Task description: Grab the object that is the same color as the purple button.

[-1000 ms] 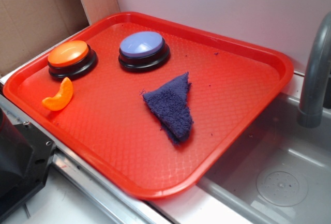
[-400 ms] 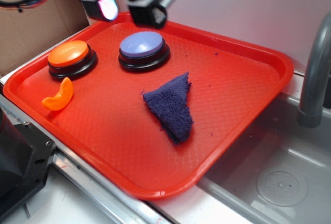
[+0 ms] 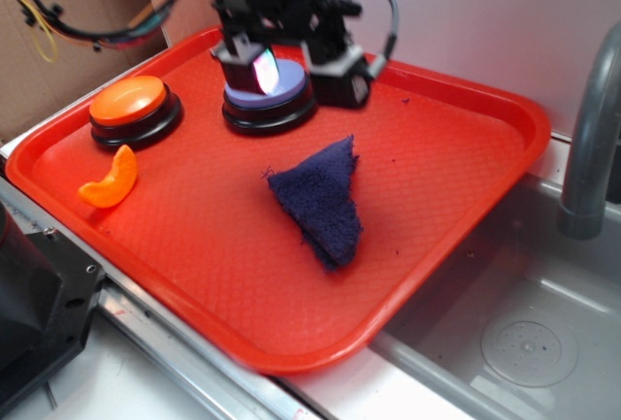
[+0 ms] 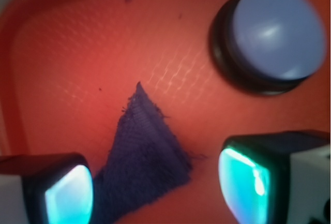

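Approach phase, before any contact with the target. The gripper (image 3: 291,66) hangs over the middle of the red tray (image 3: 466,197), above the cloth; its fingers (image 4: 67,193) are spread apart and hold nothing, each pad showing as a glowing teal face at the bottom of the wrist view. The cloth (image 3: 320,202), dark purple-blue and folded to a rough triangle, lies flat near the middle of the tray, beneath the gripper. Its long axis runs from a broad edge on the far side, nearer the purple button, to a narrow end pointing at the near edge.

In the wrist view the cloth (image 4: 147,157) sits low between the two pads, with a corner uppermost and the narrow end passing out of the picture at the bottom, partly behind the left-hand pad. The likely next move is therefore a descent, so that the open fingers straddle the cloth across its narrow width. The orange button (image 3: 131,105) and the orange slice toy (image 3: 112,179) lie toward the tray's left edge, well clear of this path.
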### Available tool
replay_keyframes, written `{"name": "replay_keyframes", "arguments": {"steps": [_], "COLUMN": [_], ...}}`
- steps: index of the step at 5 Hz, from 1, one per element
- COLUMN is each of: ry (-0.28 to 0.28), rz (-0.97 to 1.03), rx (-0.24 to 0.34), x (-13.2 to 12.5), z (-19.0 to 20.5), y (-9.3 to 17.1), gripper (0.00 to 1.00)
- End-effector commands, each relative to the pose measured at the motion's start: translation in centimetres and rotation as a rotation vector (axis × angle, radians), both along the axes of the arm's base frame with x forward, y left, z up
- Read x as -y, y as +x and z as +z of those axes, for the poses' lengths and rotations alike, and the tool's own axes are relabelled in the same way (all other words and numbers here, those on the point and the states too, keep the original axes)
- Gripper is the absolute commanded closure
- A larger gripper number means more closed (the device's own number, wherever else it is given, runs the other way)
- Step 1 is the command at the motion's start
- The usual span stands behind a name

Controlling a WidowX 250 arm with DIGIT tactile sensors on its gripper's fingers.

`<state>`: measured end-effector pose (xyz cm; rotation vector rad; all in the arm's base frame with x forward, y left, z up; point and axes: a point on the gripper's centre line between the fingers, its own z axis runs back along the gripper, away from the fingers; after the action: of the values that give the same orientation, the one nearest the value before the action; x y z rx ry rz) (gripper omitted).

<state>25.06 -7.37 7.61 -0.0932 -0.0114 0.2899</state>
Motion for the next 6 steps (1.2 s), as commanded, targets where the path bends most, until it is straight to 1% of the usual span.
{"name": "replay_keyframes", "arguments": {"steps": [1, 2, 3, 4, 5, 6], "ry": [0.034, 0.039, 0.035, 0.022, 0.023, 0.016], "rz": [-0.022, -0.068, -0.062, -0.05, -0.043, -0.044], "rx": [-0.005, -0.042, -0.059, -0.048, -0.036, -0.028], "x": [1.3, 1.7, 1.5, 1.2, 1.1, 1.1], "z": [-2.3, -4.3, -5.0, -5.2, -5.0, -4.8], "y": [1.7, 1.7, 1.4, 1.2, 0.9, 0.8], "gripper": [0.0, 0.0, 0.0, 0.0, 1.0, 1.0]}}
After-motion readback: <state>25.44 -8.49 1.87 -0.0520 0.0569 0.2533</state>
